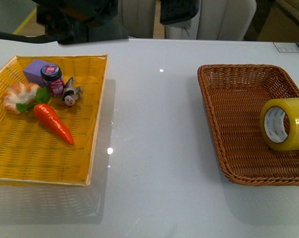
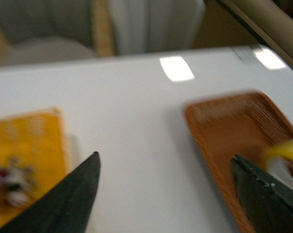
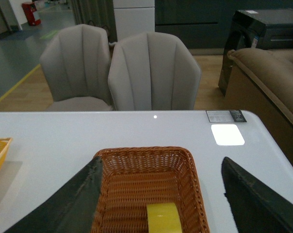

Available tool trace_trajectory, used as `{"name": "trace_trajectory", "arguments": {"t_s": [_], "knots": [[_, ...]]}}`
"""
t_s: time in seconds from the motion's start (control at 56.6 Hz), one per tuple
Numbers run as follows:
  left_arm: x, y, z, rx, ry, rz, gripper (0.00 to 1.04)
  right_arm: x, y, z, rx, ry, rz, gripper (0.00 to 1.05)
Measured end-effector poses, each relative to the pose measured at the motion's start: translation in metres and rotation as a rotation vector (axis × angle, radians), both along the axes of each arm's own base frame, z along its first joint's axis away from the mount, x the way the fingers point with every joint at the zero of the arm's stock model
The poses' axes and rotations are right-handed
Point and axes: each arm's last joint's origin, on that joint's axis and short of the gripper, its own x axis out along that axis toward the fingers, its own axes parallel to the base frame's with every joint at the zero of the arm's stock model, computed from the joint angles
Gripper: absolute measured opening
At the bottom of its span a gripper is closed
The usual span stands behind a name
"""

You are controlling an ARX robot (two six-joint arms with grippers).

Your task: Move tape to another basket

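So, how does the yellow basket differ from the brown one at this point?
The yellow basket is bright and shallow; the brown basket is dark with taller walls. The yellow basket holds several items, including a carrot and a jar; the brown basket holds only the tape, standing on edge. Both are rectangular, woven and on the white table.

Yellow tray [image 1: 21, 173] holding carrot [image 1: 54, 124], croissant [image 1: 18, 96], jar [image 1: 52, 79], purple block [image 1: 35, 69]; white table [image 1: 154, 124]
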Motion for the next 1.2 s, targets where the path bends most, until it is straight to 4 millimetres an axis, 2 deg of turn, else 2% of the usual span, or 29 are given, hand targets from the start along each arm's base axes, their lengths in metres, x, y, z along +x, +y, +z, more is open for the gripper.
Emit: {"name": "trace_trajectory", "arguments": {"t_s": [0.088, 0.212, 0.371, 0.424, 0.742, 0.865, 1.201], "knots": [[-0.02, 0.031, -0.007, 0.05, -0.199, 0.228, 0.64, -0.007, 0.004, -0.005, -0.001, 0.005, -0.006, 0.24], [-0.047, 0.07, 0.001, 0.028, -0.33, 0.309, 0.43, -0.018, 0.012, -0.011, -0.001, 0.006, -0.005, 0.03], [-0.076, 0.098, -0.012, 0.055, -0.314, 0.304, 0.16, -0.029, 0.013, -0.017, -0.005, 0.006, 0.003, 0.02], [-0.088, 0.109, -0.016, 0.057, -0.312, 0.299, 0.02, -0.033, 0.014, -0.019, -0.005, 0.005, 0.004, 0.02], [-0.128, 0.138, -0.025, 0.063, -0.312, 0.303, 0.02, -0.048, 0.014, -0.025, -0.005, -0.019, 0.002, 0.02], [-0.141, 0.145, -0.036, 0.064, -0.307, 0.297, 0.02, -0.054, 0.014, -0.023, -0.005, -0.025, 0.001, 0.02], [-0.162, 0.161, -0.034, 0.063, -0.313, 0.305, 0.02, -0.064, 0.014, -0.022, -0.005, -0.028, 0.002, 0.02]]}}
